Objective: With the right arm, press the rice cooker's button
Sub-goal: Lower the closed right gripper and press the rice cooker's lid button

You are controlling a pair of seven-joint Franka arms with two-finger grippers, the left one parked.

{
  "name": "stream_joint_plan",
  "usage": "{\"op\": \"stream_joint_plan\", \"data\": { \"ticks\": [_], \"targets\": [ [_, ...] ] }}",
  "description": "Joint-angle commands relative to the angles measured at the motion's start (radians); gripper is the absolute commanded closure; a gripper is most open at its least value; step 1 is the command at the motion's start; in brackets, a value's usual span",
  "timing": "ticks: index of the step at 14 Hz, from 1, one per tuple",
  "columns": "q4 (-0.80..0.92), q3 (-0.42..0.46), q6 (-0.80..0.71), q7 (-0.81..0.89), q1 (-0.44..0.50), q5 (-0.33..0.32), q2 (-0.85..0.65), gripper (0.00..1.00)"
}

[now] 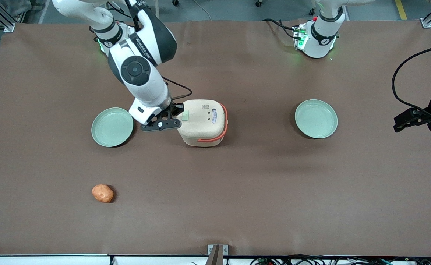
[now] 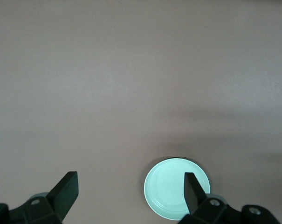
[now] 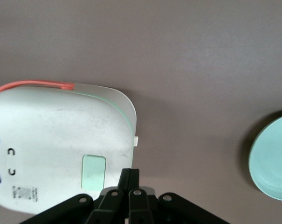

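Rice cooker (image 1: 202,122) mid-desk, between two pale green plates, lid down. Tool (image 3: 129,179) clenched, fingertips together just beside the pale green button (image 3: 93,171), at the lid's edge. Press seemingly not yet made; contact hard to judge.

The gripper (image 1: 179,111), fingers together, crowds the cooker (image 1: 203,123); a plate (image 1: 112,126) flanks the cooker on the working arm's side, bare table nearer the camera.

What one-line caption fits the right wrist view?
Gripper with shut jaws at the closed rice cooker's lid edge, beside its pale green button.
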Motion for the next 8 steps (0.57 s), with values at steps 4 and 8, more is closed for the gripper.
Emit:
{"op": "stream_joint_plan", "data": {
  "ticks": [4, 8],
  "targets": [
    [-0.032, -0.012, 0.052, 0.050, 0.056, 0.010, 0.005, 0.96],
    [-0.032, -0.012, 0.072, 0.093, 0.080, 0.010, 0.019, 0.96]
  ]
}}
